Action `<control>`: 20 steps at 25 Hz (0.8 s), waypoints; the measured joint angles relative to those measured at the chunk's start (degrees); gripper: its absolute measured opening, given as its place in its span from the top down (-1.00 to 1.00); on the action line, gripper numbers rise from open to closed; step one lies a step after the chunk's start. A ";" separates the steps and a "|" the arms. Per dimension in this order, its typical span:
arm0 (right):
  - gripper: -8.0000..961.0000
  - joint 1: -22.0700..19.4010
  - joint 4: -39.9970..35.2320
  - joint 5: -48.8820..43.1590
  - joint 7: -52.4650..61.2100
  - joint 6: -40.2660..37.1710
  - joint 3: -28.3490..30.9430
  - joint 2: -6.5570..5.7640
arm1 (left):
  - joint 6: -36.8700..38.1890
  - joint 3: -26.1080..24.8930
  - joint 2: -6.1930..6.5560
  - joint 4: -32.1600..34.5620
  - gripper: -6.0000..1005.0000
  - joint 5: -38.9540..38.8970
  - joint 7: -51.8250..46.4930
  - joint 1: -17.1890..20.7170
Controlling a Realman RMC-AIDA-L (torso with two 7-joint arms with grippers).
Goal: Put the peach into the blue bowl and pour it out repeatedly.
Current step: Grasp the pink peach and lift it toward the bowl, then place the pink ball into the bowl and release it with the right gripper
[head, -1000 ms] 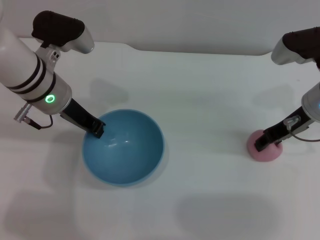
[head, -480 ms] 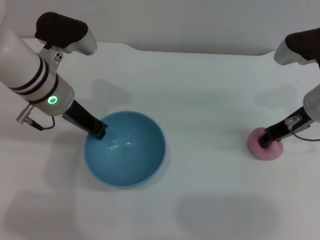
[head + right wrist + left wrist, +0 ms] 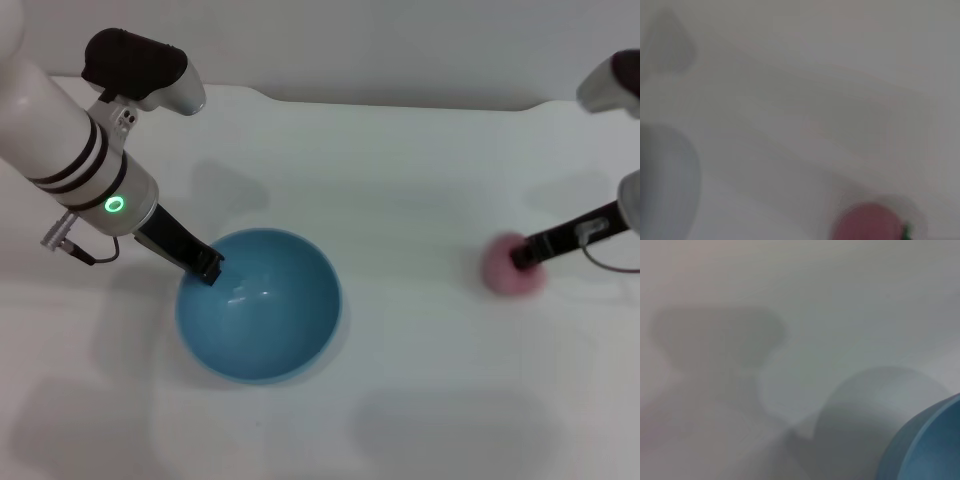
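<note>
The blue bowl (image 3: 265,312) stands upright on the white table, left of centre, with nothing inside it. My left gripper (image 3: 208,268) is shut on its far-left rim. A slice of the bowl's outer wall (image 3: 925,452) shows in the left wrist view. The pink peach (image 3: 503,268) is at the right, blurred by motion, and my right gripper (image 3: 522,257) is closing on its right side. The peach (image 3: 867,224) also shows in the right wrist view, with a dark stem tip at its edge.
The white table (image 3: 400,180) ends at a back edge with a pale wall behind it. Open tabletop lies between the bowl and the peach. The left arm's cable (image 3: 75,247) hangs beside the bowl.
The peach has shifted left and up in the head view with my right gripper on it. The bowl and my left gripper have drifted slightly right and toward me.
</note>
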 joint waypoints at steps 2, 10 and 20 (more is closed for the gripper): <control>0.80 -2.22 -3.83 1.94 -0.26 -0.81 0.06 -0.01 | 0.08 0.00 0.00 0.01 0.99 -0.38 -0.13 -0.11; 0.87 -5.17 -14.44 14.90 -7.13 -5.38 0.62 0.24 | 0.52 1.29 -0.14 -0.12 0.99 -2.49 -0.28 -1.47; 0.88 -1.79 -18.50 24.79 -12.65 -10.00 -8.76 0.20 | -0.77 6.61 -0.44 -0.74 0.99 -5.51 -1.89 -2.91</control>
